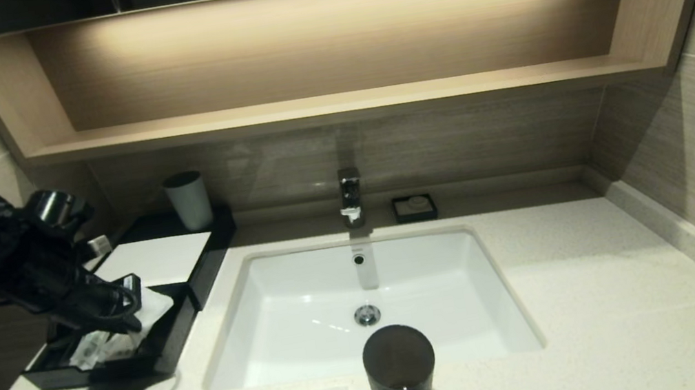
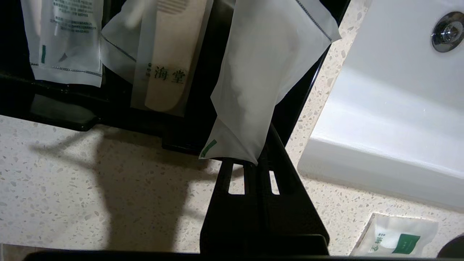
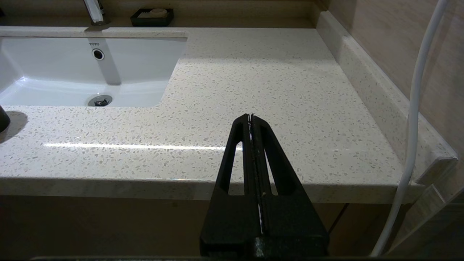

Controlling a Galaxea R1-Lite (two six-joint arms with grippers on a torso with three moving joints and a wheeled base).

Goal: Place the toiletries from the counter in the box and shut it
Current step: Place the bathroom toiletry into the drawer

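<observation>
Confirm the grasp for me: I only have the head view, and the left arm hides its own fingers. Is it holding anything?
Observer: Yes. The left gripper is shut on the corner of a white packet, which hangs over the open drawer.
Operator: Anything lying in the drawer?
Observer: Three wrapped items: a sleeve with a beige item, a printed packet and another white packet between them.
Operator: And the right arm?
Observer: The right gripper is shut, parked off the counter at its front edge.
</observation>
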